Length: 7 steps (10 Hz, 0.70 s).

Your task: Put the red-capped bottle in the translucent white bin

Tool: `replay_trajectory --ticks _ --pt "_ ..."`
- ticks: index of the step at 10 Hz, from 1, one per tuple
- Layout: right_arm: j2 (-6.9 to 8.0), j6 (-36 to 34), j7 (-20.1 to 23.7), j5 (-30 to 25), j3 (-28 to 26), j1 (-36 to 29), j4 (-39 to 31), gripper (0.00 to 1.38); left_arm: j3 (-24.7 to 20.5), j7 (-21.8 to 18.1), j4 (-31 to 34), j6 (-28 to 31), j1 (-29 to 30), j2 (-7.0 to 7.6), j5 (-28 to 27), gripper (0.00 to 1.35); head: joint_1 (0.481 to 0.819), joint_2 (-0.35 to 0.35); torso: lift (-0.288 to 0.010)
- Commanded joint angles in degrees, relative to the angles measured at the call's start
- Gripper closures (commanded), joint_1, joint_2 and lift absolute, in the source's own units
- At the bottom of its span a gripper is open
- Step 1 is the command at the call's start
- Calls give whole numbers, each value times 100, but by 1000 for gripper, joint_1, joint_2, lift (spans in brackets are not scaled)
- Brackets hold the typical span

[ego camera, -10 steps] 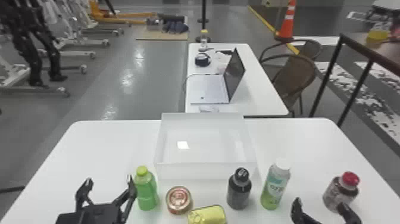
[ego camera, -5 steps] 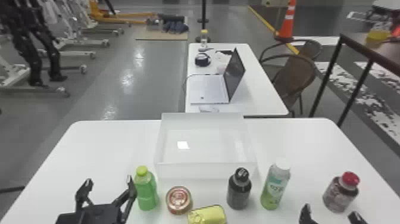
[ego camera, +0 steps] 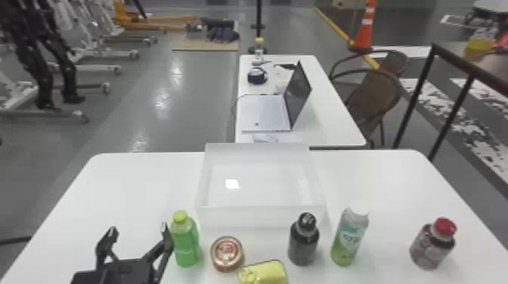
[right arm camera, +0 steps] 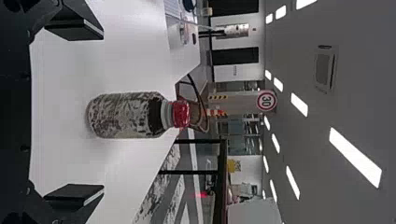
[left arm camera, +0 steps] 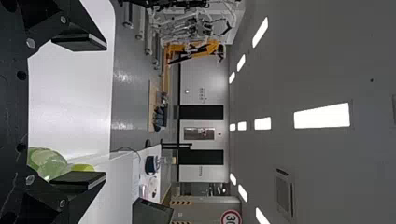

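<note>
on the worktop (ego camera: 140, 181), the bin (ego camera: 260, 217) sits mid-width toward the far edge. nearer, left to right, stand the first bottle (ego camera: 185, 245), a round can (ego camera: 226, 253), the second bottle (ego camera: 303, 243), the third bottle (ego camera: 348, 240) and, well apart, the rightmost bottle (ego camera: 431, 247). another can (ego camera: 262, 273) lies before and between round can and second bottle.

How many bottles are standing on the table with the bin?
4. From left to right: a green bottle beside the left gripper, a black-capped bottle, a white-capped bottle, and the red-capped bottle farthest right.
</note>
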State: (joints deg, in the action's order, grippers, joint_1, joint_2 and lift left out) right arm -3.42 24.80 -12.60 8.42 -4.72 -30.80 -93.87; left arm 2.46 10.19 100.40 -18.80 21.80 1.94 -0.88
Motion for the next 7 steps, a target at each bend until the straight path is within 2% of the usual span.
replay_trajectory --ticks 1,4,7 --pt "16 95 -49 -25 -108 65 308 136 0 0 -3 -10 0 -1 0 302 549 0 -100" --pt "8 131 -41 72 -311 513 870 134 9 0 -12 -18 -9 -1 9 302 549 0 -100" --pt "-107 174 346 221 -504 918 1204 136 18 0 -29 -36 -9 -1 18 302 549 0 -100"
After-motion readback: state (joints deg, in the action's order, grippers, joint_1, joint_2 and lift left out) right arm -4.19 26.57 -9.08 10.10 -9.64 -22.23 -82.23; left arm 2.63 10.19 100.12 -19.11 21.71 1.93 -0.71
